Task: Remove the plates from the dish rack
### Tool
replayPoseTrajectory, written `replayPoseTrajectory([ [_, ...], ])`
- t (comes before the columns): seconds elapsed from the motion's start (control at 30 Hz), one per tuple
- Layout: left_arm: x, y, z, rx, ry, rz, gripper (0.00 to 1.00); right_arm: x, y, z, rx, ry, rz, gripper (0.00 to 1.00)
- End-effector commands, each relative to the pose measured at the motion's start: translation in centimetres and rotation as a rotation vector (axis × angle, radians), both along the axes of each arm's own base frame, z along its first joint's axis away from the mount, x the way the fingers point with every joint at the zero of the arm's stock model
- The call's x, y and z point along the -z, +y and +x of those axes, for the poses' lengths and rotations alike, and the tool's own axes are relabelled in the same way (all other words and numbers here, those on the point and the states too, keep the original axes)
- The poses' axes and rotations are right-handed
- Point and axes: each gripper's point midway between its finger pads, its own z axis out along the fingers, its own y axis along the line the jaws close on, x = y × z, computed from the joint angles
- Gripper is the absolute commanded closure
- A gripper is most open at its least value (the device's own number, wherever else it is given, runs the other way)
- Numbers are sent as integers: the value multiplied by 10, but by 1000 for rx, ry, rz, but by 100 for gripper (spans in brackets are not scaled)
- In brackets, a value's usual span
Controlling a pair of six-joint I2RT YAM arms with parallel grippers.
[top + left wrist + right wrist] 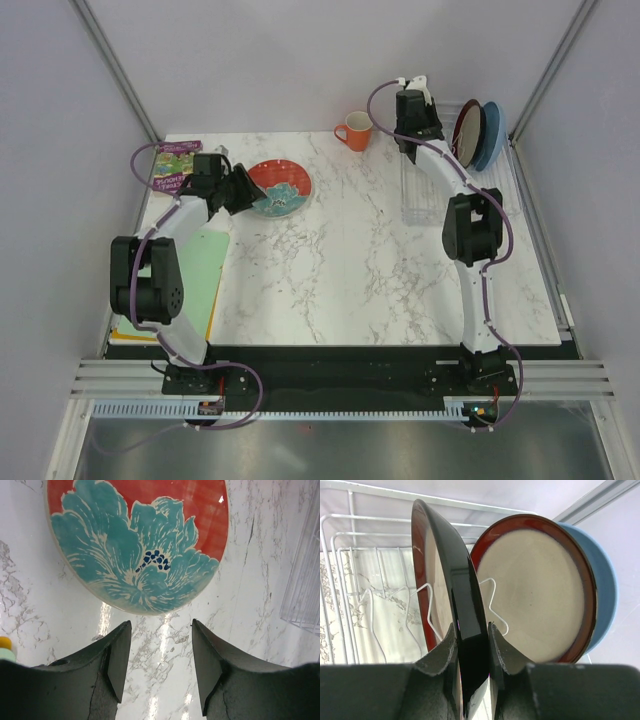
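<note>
We see a white, marble-veined table [350, 270] boxed in by plain pale grey walls [300, 60] on the far, left and right sides, with slim metal posts [114, 65] rising at the far corners. Along the near edge run a black strip [340, 370] and ribbed aluminium rails [120, 378], and overhead light glints off the glossy top.

The left arm [185, 215] and right arm [470, 295] are white tubes joined by bulky black joint housings, each trailed by a purple cable [260, 390] running back from the tool. The left gripper [160, 630] and right gripper [472, 627] have matte black wedge fingers [117, 655] with chipped, rough inner edges.
</note>
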Motion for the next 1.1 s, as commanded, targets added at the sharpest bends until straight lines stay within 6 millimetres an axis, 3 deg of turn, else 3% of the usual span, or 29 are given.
replayPoseTrajectory([
  [0.0,-27,2,-7,35,-79,24,40,-136,-42,-41,220,-296,-26,100],
  [0.03,-28,1,-8,40,-81,23,26,-141,-43,-43,220,-300,-27,100],
  [0.4,-41,-10,-18,80,-100,-32,22,-181,-48,-81,200,-344,6,100],
  [0.5,-47,-16,-22,112,-125,-59,12,-196,-44,-99,163,-370,50,100],
  [0.63,-60,-28,-27,158,-168,-127,3,-206,-4,-111,-54,-346,185,100],
  [0.7,-67,-38,-30,198,-190,-182,0,-206,18,-128,-131,-335,257,100],
  [0.87,-92,-59,-42,299,-274,-313,0,-194,94,-158,-469,-250,569,100],
  [0.9,-102,-65,-44,329,-304,-353,0,-193,105,-164,-501,-246,640,100],
  [1.07,-111,-73,-56,376,-345,-422,0,-191,157,-202,-666,-184,838,100],
])
